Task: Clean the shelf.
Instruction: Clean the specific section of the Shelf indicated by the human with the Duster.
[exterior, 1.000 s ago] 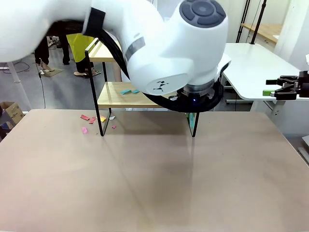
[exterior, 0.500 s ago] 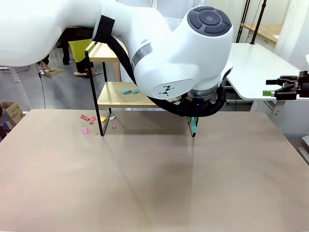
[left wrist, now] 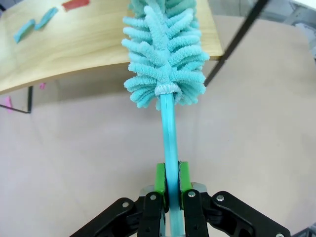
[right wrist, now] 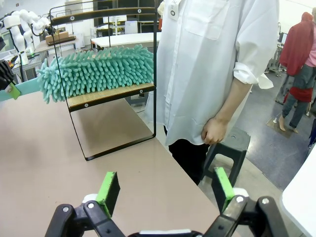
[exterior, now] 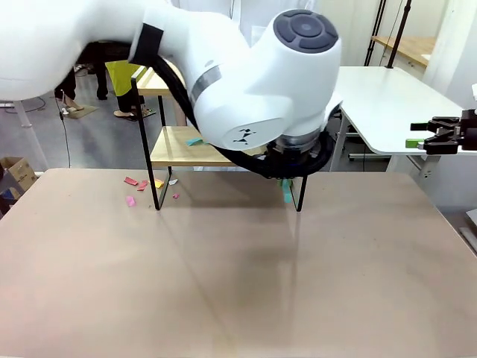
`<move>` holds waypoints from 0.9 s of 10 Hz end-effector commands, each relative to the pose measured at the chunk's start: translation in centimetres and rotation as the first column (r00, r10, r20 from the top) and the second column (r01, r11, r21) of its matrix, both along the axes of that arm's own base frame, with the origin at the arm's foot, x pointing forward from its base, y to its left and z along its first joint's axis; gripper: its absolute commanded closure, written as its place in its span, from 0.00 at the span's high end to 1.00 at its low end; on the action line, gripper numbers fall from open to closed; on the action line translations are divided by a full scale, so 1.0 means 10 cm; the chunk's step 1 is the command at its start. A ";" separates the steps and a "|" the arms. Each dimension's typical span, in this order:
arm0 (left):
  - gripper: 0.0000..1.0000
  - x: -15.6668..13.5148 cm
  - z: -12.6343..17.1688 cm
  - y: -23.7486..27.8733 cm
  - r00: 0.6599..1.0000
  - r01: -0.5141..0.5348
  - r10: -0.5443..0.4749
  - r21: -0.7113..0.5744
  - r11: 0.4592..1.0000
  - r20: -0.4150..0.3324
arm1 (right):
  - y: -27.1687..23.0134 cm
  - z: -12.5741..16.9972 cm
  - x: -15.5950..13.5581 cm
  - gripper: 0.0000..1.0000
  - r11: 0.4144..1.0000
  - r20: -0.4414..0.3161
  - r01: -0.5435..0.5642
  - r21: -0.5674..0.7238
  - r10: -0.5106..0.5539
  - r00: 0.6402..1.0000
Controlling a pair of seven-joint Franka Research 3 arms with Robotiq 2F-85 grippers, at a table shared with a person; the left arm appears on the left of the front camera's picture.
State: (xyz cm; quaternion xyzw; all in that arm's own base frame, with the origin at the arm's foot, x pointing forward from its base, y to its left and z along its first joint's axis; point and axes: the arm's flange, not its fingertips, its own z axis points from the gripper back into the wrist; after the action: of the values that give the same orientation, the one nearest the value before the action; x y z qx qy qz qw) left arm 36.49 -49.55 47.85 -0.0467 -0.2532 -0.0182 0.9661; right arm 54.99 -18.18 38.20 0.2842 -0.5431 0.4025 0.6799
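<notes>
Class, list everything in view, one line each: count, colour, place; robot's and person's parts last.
table: one, tan, beneath everything
shelf: one, wood and black, table's far side
duster: one, teal, over the lower board
shelf scraps: three, two teal, one red, lower board
table scraps: several, pink, red, yellow, by shelf's leg
stool: one, dark, beyond far edge
person: one, white shirt, behind shelf
left gripper: one, black and green, shut on duster
right gripper: one, black and green, open, table's right side

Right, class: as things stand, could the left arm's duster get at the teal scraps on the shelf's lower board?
Probably yes. The left gripper grips the duster, whose head lies over the lower board, and bare wood runs from it to the teal scraps.
</notes>
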 end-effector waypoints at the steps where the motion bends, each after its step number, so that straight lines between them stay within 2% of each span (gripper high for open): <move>1: 0.13 -0.07 -0.02 0.32 1.000 -0.002 0.002 0.015 1.000 -0.017 | 0.01 0.04 0.01 1.00 1.000 -0.005 0.002 -0.007 -0.002 1.000; 6: 0.13 -0.08 0.00 1.01 0.997 -0.066 0.070 0.098 0.993 -0.031 | 0.01 0.04 0.01 1.00 1.000 -0.005 0.002 -0.007 -0.002 1.000; 9: 0.13 0.02 -0.05 1.45 0.993 -0.066 0.081 0.161 0.985 -0.088 | 0.01 0.04 0.01 1.00 1.000 -0.005 0.002 -0.007 -0.002 1.000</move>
State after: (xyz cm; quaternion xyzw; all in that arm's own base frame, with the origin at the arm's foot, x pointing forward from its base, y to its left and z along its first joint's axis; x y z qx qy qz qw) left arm 37.00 -36.81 47.24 0.0328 -0.2252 0.0059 0.9737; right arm 54.99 -18.19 38.20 0.2842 -0.5431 0.4024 0.6799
